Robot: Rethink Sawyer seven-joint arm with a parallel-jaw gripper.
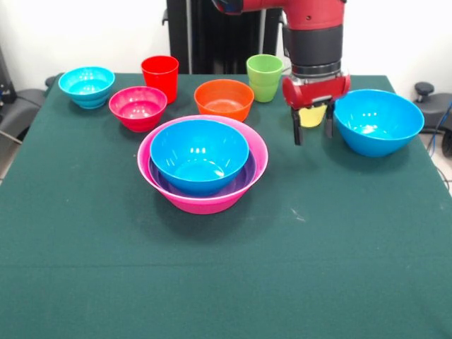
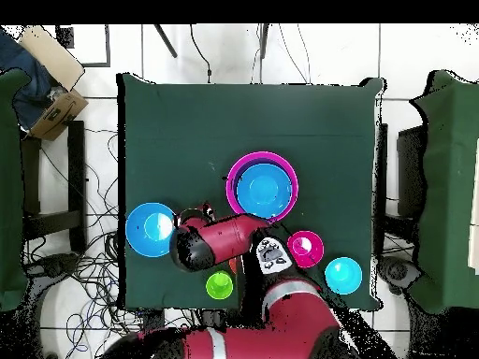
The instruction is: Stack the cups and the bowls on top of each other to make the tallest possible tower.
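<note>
Tower (image 1: 203,169): blue and purple bowls nested in glossy pink plastic bowl. Gripper (image 1: 313,131) hovers right of tower, fingers spread, straddling translucent yellow plastic cup (image 1: 311,115) behind. Step: grasping; next, descend and close squarely

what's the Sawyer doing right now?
Building a bowl tower. The pink bowl already holds the purple bowl and a blue bowl nested inside. The end effector hangs open in front of the yellow cup, beside the loose blue bowl, holding nothing. Red cup, green cup and the small bowls sit unstacked.
</note>
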